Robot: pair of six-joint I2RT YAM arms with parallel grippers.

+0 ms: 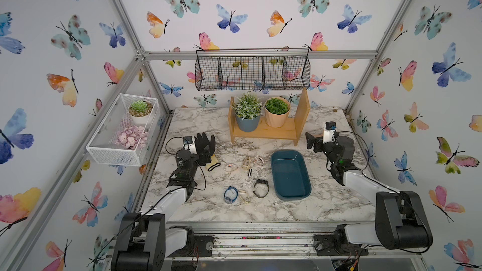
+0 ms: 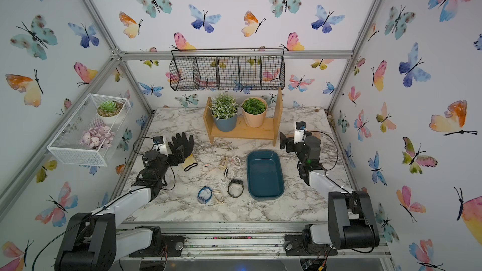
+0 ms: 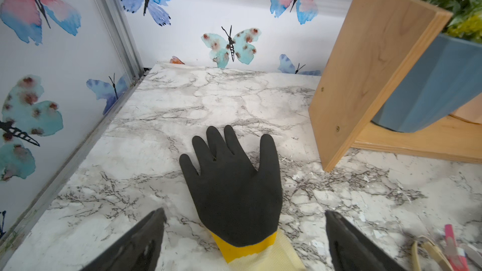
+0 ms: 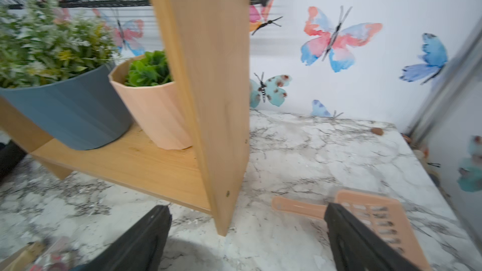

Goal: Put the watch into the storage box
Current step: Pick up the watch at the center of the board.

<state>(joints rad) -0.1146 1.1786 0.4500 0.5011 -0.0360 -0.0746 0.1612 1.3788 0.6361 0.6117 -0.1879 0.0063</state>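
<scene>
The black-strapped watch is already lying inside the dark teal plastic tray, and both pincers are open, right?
No: the black-strapped watch lies on the marble table beside the dark teal plastic tray, as both top views show. The left pincer and right pincer are open.

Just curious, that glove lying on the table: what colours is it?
The glove is black with a yellow band and a pale cream cuff; clearest in the left wrist view.

I've got open marble tabletop (image 1: 260,212) on the near side of the watch (image 1: 261,188), storage box (image 1: 290,175) just beside it, another watch crowding its far side, maybe touching, hard to tell.
</scene>
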